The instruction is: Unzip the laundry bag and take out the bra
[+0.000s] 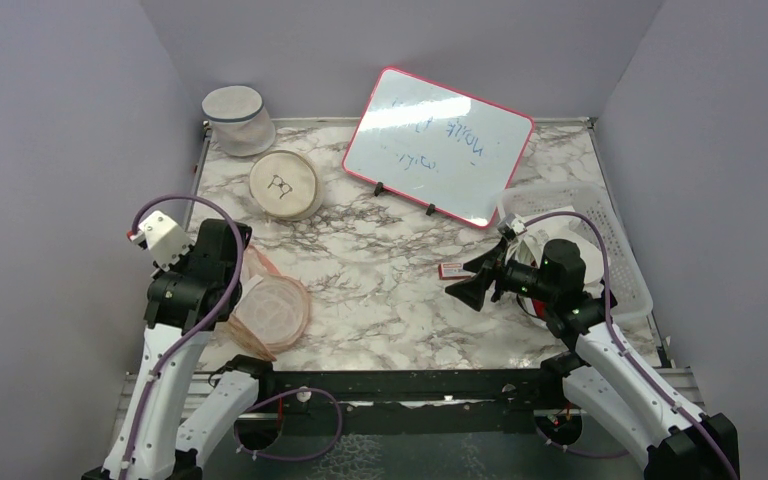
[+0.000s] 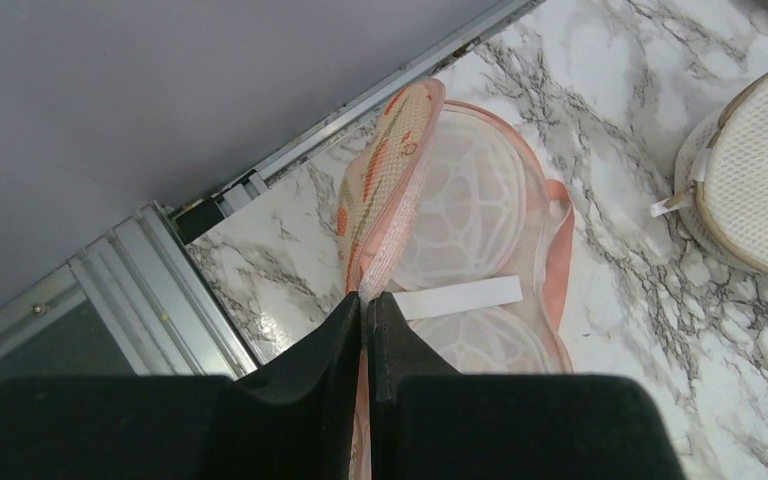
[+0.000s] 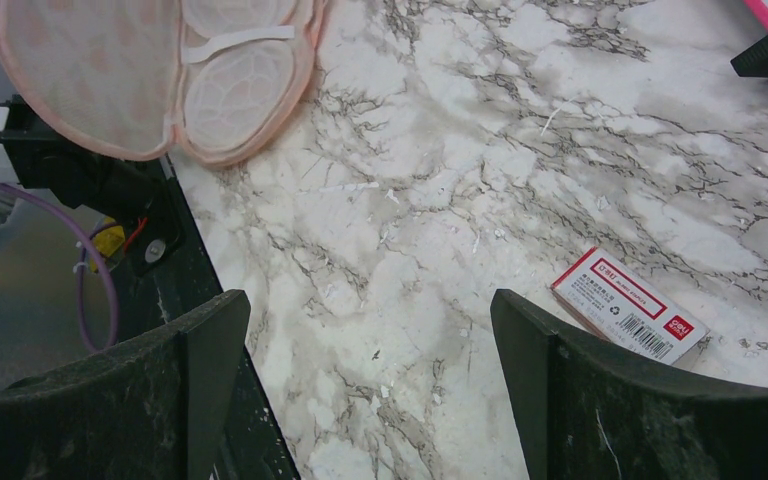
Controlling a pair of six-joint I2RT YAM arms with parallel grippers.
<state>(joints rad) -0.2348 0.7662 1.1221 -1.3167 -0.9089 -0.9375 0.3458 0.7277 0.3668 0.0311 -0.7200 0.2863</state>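
The laundry bag (image 1: pixel 278 312) lies at the near left of the table, cream mesh with pinkish edging. Its left half (image 3: pixel 80 70) is lifted and folded up. Its other half (image 2: pixel 470 200) lies flat. My left gripper (image 2: pixel 368 300) is shut on the bag's pinkish edge strip; in the top view it (image 1: pixel 242 272) is mostly hidden under the wrist. The bag's own side, peach with red and green print, shows along the lifted half. My right gripper (image 1: pixel 460 290) is open and empty over the table's middle, jaws wide apart (image 3: pixel 370 300).
A small red and white box (image 3: pixel 628 318) lies by the right finger. A pink-framed whiteboard (image 1: pixel 438 145) leans at the back. A round cream disc (image 1: pixel 284 184) and a mesh cylinder (image 1: pixel 235 118) stand back left. A white basket (image 1: pixel 600 230) stands at the right.
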